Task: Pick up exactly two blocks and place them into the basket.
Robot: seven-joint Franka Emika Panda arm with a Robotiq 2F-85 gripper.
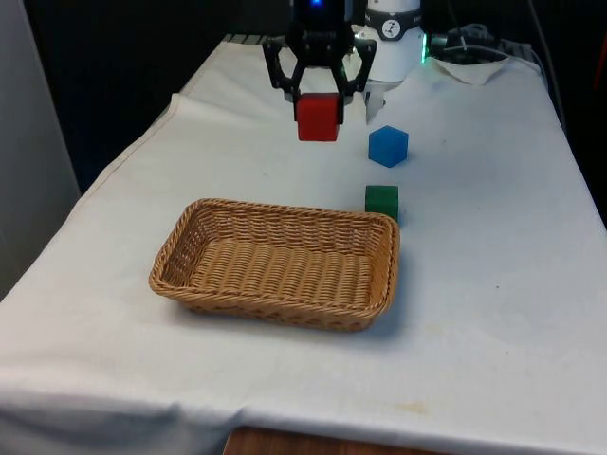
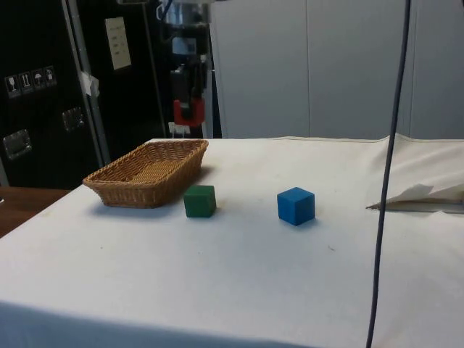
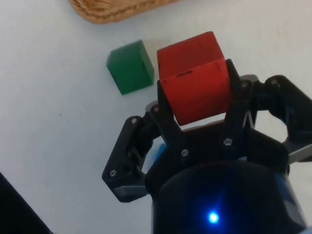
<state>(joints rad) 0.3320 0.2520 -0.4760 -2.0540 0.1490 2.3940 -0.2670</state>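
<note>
End effector (image 1: 318,106) gripping red block (image 1: 318,118) in the air, above the desk (image 1: 493,284) beyond the basket (image 1: 275,261); green block (image 1: 382,201) and blue block (image 1: 388,146) sitting on desk.

A white cloth (image 1: 493,284) is spread over the table; a wooden table edge (image 1: 285,443) is seen below it; dark cabinets (image 2: 43,87) are seen behind.

Table cover: a white cloth (image 1: 493,313), creased and bunched at its far end.
Behind, side view: dark cabinets (image 2: 43,87) carrying a pale notice (image 2: 117,43), and pale wall panels (image 2: 341,65).
Foreground, side view: a dark cable (image 2: 390,159) hangs down.
</note>
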